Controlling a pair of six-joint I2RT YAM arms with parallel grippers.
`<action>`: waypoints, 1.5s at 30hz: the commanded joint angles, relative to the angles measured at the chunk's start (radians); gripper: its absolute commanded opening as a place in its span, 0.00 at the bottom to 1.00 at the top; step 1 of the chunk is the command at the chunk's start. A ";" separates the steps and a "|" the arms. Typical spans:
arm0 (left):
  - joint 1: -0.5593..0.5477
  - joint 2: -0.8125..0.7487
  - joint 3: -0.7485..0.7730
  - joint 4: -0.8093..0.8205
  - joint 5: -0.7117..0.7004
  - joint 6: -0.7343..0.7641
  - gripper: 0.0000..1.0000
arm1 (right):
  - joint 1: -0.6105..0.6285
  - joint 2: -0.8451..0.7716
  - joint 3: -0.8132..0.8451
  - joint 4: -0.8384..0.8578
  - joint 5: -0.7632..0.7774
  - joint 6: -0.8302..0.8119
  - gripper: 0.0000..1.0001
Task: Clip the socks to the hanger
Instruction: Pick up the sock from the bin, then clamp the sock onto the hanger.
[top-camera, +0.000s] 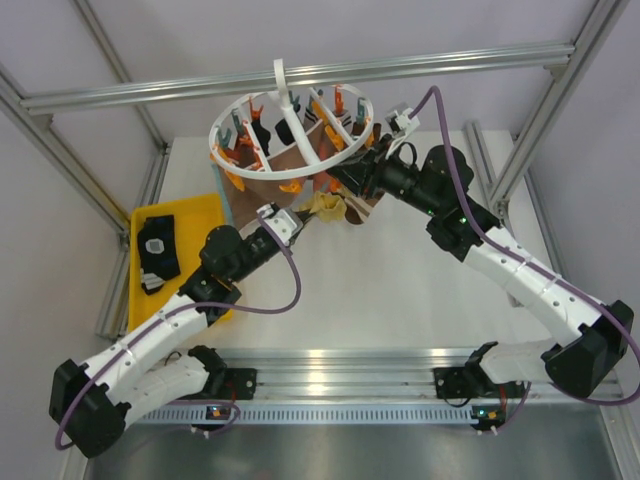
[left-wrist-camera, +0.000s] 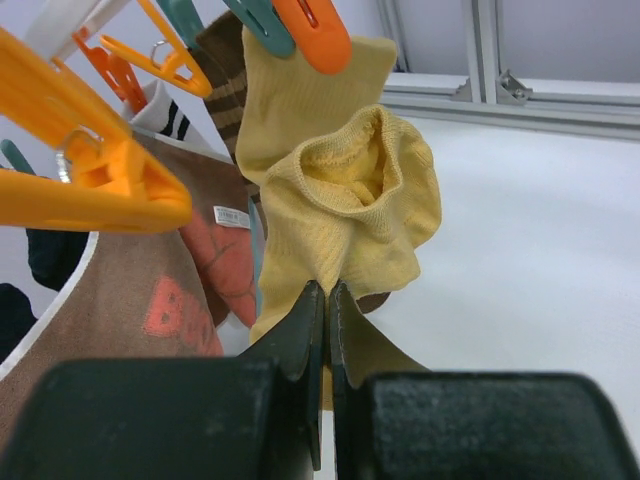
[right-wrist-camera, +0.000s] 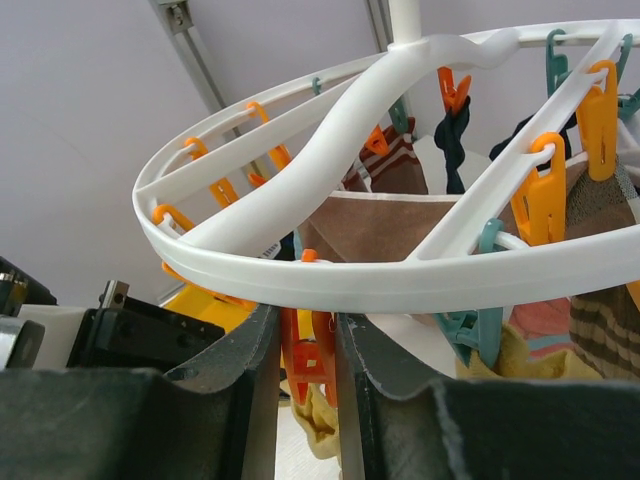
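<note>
Left fingers pinching limp, light yellow knit sock, frame centre; right fingers squeezing stiff orange plastic clip; cuff edge likely best hold.

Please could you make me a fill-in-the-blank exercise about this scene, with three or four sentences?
1. The left gripper is shut on a sock of ____ colour.
2. The right gripper has its fingers on both sides of an ____ clip.
3. The rings of the hanger are ____ plastic.
4. The tray with a dark sock lies on the robot's ____ side.

Missing words: yellow; orange; white; left.
</note>
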 joint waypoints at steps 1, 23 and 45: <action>-0.003 -0.001 0.035 0.134 -0.030 -0.063 0.00 | -0.012 -0.003 -0.022 0.023 0.020 0.015 0.00; -0.004 0.012 0.044 0.196 0.006 -0.092 0.00 | -0.017 0.015 -0.010 0.030 -0.018 0.036 0.00; -0.004 0.039 0.110 0.202 0.026 -0.132 0.00 | -0.020 0.021 0.001 0.030 -0.044 0.039 0.23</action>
